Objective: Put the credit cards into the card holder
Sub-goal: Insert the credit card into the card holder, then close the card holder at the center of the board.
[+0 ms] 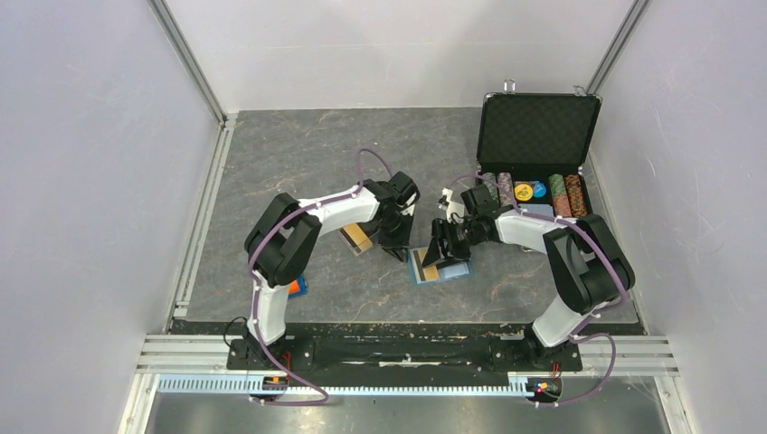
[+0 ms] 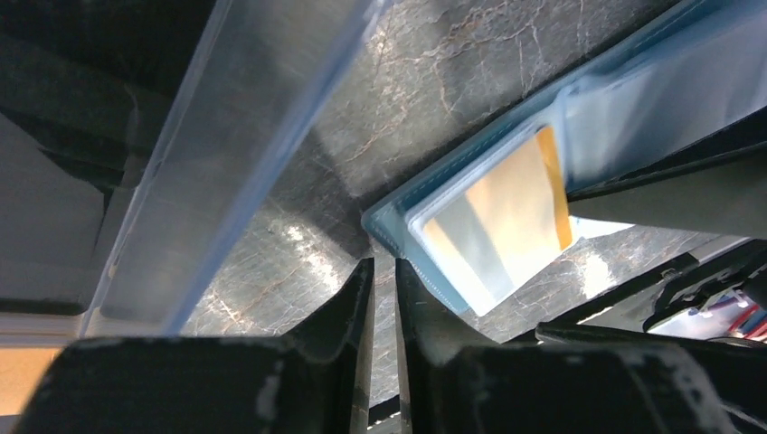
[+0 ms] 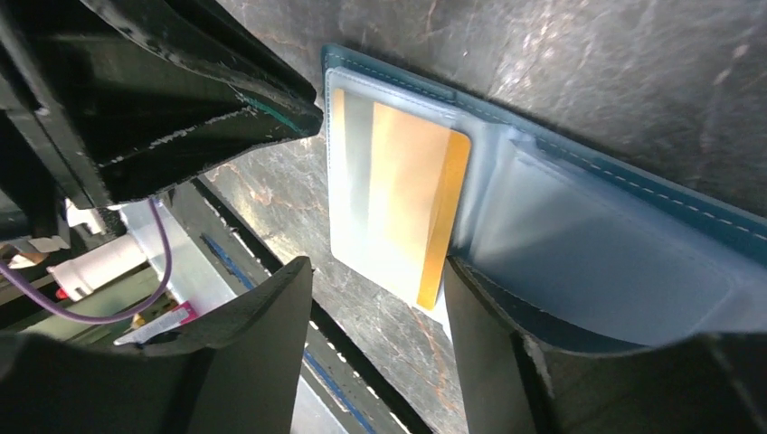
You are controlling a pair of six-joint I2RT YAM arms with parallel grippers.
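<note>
Lying open: teal-blue folding card holder [image 1: 440, 268], 1 orange plastic credit card [image 3: 398, 199] under clear pocket. Right gripper [image 3: 375, 271] spread, empty; left gripper [image 2: 384, 267] barely parted, empty. Risk: snagging pocket lip on retreat, dragging card out.

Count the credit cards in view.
2. One orange card sits in the open card holder; a second card lies in the clear tray left of it. More may be hidden beneath.
</note>
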